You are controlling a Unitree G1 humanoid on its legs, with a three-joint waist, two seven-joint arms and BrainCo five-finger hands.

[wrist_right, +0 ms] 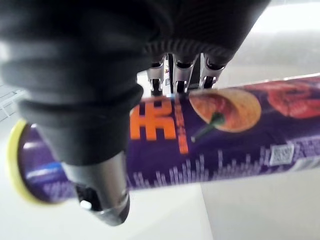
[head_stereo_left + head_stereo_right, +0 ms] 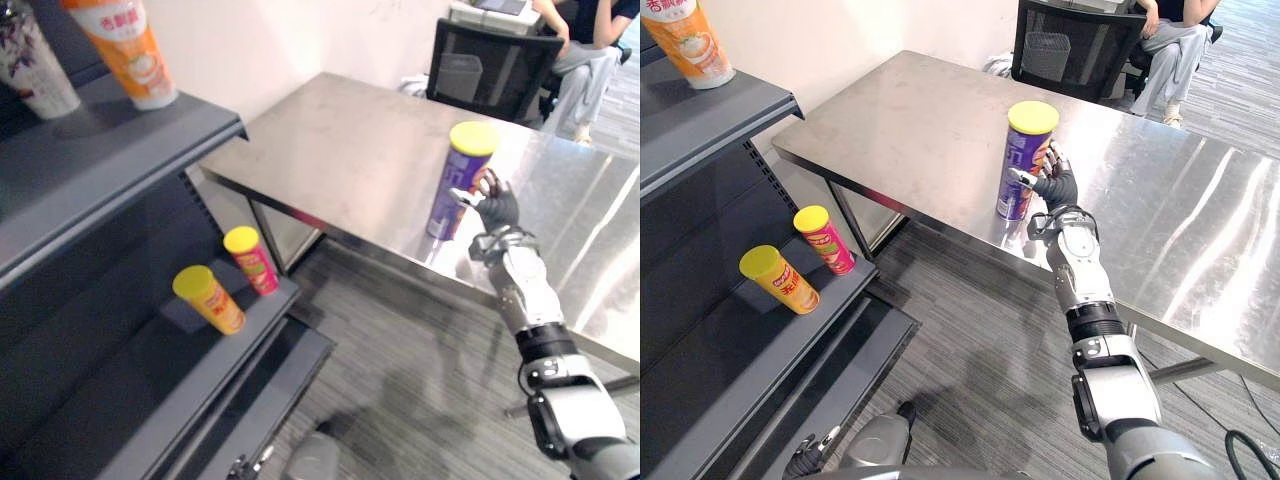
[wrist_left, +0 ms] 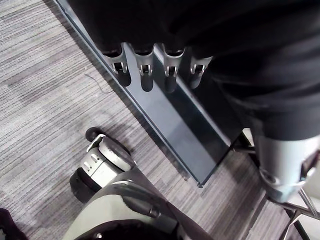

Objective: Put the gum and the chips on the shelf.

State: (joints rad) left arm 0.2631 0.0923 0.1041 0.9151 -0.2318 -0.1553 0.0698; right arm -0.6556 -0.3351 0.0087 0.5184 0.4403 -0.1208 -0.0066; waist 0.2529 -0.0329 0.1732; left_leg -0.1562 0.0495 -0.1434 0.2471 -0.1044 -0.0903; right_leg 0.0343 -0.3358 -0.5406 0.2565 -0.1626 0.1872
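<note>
Purple cylindrical chips can with a yellow lid (image 2: 1026, 165) stands upright near the front edge of the steel tabletop (image 2: 930, 120). The right hand (image 2: 1060, 190) is starting to close around it, thumb opposite fingers. The left hand (image 3: 145, 70) hangs low beside the dark metal shelf (image 2: 120, 145), fingers relaxed and apart.

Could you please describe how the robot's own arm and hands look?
The right arm is built of silver-grey metal segments with a black ring joint partway along. The right hand and the left hand wear a dark ribbed cover over the back and wrist; their slim silver fingers end in dark tips.
</note>
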